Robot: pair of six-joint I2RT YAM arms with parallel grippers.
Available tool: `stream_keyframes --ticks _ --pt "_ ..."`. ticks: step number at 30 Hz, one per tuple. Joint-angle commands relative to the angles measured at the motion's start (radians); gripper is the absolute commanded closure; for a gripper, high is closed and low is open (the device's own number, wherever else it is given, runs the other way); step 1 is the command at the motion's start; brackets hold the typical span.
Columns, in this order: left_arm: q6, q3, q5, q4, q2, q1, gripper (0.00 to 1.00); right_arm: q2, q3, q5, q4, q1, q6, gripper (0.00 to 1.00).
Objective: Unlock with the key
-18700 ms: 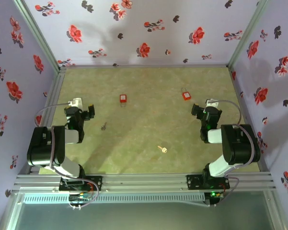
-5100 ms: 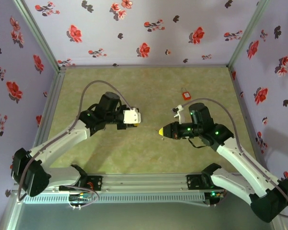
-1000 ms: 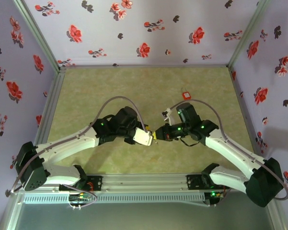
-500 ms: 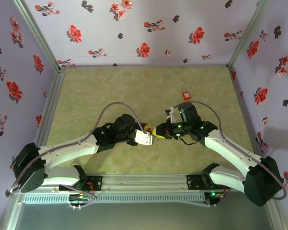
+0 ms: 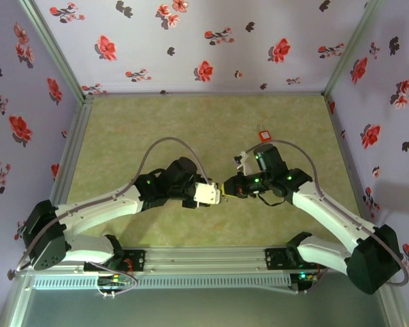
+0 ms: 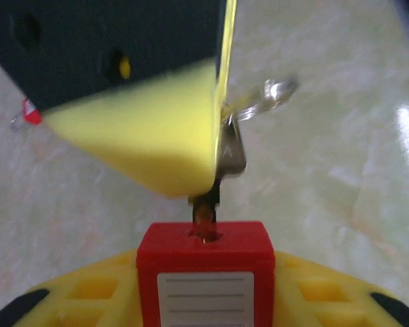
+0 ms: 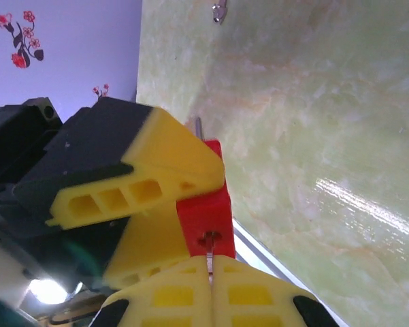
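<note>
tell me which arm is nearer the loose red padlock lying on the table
Right. The right arm has its wrist just on the near side of the loose padlock; the left arm lies well off to its left.

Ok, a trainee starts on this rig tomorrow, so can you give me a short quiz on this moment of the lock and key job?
1. True or false: the left hand is holding the red padlock.
2. Where is the tip of the key? A) at the padlock's keyhole B) flat on the table C) hooked through the shackle
3. Which hand grips the key?

Key: 1 true. 2 A. 3 the right hand, shut on it.
</note>
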Motion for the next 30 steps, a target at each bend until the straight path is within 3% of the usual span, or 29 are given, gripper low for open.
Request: stream_keyframes --ticks 1,7,11,16,20,30 --pt "-0.057 0.136 0.274 0.062 -0.001 -0.028 1.0 -0.014 0.016 0.117 0.0 0.015 -0.156 1.0" --pt "-0.081 0.167 0.308 0.083 0.013 -0.028 1.0 -0.02 0.004 0.131 0.027 0.028 -0.158 1.0" --pt "-0.109 0.154 0.276 0.161 0.019 -0.035 1.0 0.02 -0.009 0.119 0.073 0.026 -0.033 1.0" --pt "-0.022 -0.001 -0.086 0.501 0.027 -0.086 1.0 0.051 -0.081 0.1 0.317 0.011 0.32 1.0" --pt "0.049 -0.061 -0.277 0.659 0.1 -0.088 1.0 0.063 -0.129 0.114 0.475 0.0 0.58 1.0" --pt "0.143 -0.154 -0.491 0.968 0.265 -0.082 1.0 0.037 -0.237 0.182 0.657 -0.01 0.946 1.0"
